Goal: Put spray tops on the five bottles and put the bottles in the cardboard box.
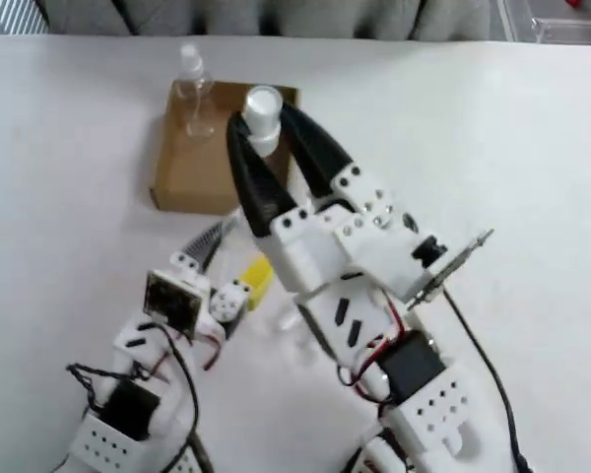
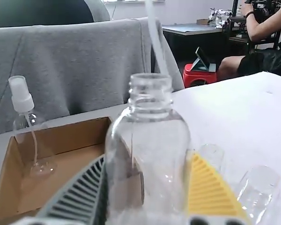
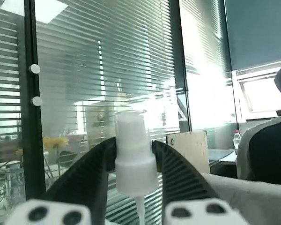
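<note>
My left gripper (image 2: 147, 161) is shut on a clear open-necked bottle (image 2: 147, 136), held upright between its grey finger (image 2: 79, 197) and yellow finger (image 2: 208, 190). A thin spray tube (image 2: 154, 42) hangs just above the bottle's neck. My right gripper (image 1: 261, 123) is shut on a white spray top (image 1: 262, 106); the same spray top (image 3: 133, 159) sits between its black fingers (image 3: 91, 173). A capped bottle (image 1: 192, 94) stands upright in the box. In the high view my left gripper (image 1: 234, 258) lies under the right arm.
Two clear capless bottles (image 2: 210, 157) (image 2: 260, 185) lie on the white table beside my left gripper. A grey sofa (image 2: 75, 65) runs behind the table's far edge. The right arm's cable (image 1: 483, 365) trails toward the front edge.
</note>
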